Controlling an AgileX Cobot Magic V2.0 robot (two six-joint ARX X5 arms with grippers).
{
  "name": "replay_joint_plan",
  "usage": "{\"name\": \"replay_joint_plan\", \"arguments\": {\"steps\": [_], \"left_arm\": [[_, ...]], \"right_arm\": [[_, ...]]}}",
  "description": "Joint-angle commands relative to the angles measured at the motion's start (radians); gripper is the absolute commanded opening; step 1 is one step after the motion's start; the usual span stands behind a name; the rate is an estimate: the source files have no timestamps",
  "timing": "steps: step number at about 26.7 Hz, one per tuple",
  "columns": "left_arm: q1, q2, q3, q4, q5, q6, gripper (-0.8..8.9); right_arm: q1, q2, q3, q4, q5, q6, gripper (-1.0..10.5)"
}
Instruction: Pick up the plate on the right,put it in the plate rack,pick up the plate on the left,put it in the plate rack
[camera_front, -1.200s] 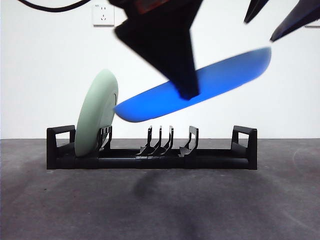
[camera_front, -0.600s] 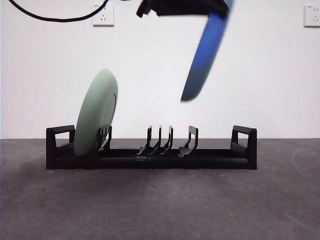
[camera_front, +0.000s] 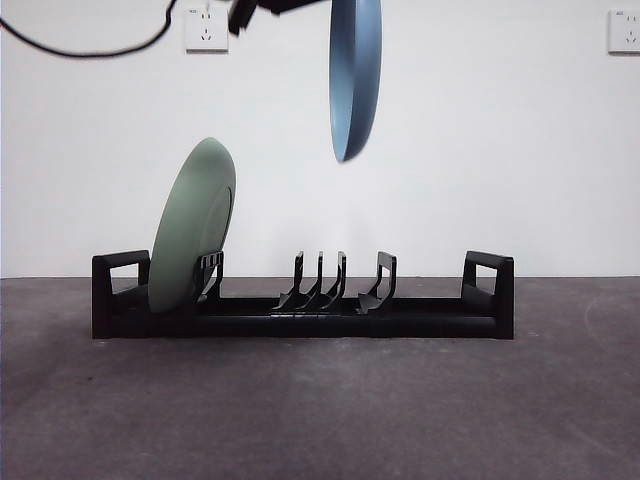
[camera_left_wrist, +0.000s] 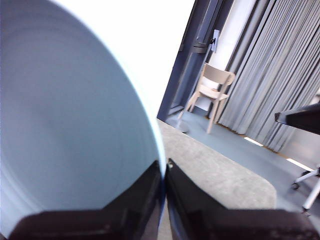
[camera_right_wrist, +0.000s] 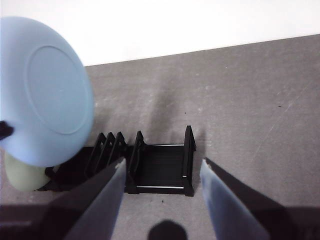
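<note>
Two plates face you. Nearest on the grey table (camera_front: 320, 410) sits the plate rack (camera_front: 300, 300), long and black; the green plate (camera_front: 192, 228) stands in its end slot at nine o'clock, leaning toward three o'clock. High above the middle prongs, at twelve o'clock, the blue plate (camera_front: 355, 75) hangs edge-on and almost upright, clear of the rack. Your left gripper (camera_left_wrist: 164, 172) pinches its rim, jaws nearly closed around it. Your right gripper (camera_right_wrist: 162, 172) waits above with its jaws half open, holding nothing. Behind, two wall sockets (camera_front: 206, 28) sit on the white wall.
</note>
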Motion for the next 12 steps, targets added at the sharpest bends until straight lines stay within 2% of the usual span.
{"name": "replay_joint_plan", "arguments": {"steps": [1, 12], "left_arm": [[0.016, 0.038, 0.006, 0.015, 0.013, -0.05, -0.09], [0.034, 0.204, 0.131, -0.021, 0.056, -0.049, -0.09]], "right_arm": [[0.0, 0.0, -0.004, 0.016, 0.003, -0.006, 2.5], [0.0, 0.002, -0.004, 0.016, 0.003, -0.007, 2.5]]}}
